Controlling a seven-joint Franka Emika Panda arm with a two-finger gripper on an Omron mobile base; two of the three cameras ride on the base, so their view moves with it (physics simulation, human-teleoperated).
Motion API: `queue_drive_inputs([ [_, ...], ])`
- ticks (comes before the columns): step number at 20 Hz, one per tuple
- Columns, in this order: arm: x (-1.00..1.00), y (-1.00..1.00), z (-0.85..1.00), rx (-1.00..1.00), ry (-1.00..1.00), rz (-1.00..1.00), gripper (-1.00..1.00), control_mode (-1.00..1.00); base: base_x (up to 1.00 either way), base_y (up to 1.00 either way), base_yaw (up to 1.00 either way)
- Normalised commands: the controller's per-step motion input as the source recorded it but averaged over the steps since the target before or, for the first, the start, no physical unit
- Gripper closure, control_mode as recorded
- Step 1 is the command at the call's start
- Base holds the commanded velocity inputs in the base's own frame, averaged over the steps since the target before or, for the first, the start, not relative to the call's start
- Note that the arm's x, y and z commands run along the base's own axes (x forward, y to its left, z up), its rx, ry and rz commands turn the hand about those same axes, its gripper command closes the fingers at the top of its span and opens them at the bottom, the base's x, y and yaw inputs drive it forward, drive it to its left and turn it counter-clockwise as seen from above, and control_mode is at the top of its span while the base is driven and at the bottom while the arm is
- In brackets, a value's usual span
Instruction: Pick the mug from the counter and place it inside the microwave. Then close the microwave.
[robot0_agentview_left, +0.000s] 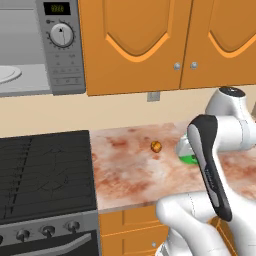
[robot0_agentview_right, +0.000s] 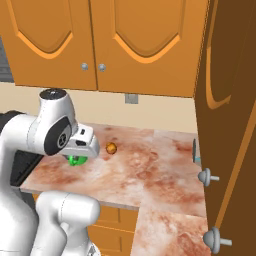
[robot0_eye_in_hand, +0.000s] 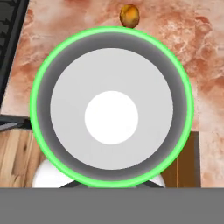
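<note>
Overhead, round green-rimmed mug, smooth white inside, mottled marble-like counter

The arm is glossy white with rounded, bulbous link shells and smooth seams. A long black panel with rounded ends runs along one link, from 11 toward 5 o'clock in the left base view, bearing faint pale lettering too small to read. In the right base view a dark round joint face sits in a white housing, topped by a dark grey cap
</note>
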Motion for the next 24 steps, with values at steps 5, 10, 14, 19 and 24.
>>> queue_drive_inputs([
  [5,-0.33,0.0,0.01,-0.04,-0.21,0.02,1.0,-1.0,0.0,0.0,0.0],
  [10,-0.31,0.0,0.0,-0.04,-0.17,0.0,1.0,-1.0,0.0,0.0,0.0],
  [14,-0.14,0.0,0.09,0.0,-0.03,0.0,1.0,-1.0,0.0,0.0,0.0],
  [19,-0.21,0.0,0.33,0.01,0.0,0.01,1.0,-1.0,0.0,0.0,0.0],
  [24,-0.24,0.0,0.51,0.0,0.01,0.01,1.0,-1.0,0.0,0.0,0.0],
])
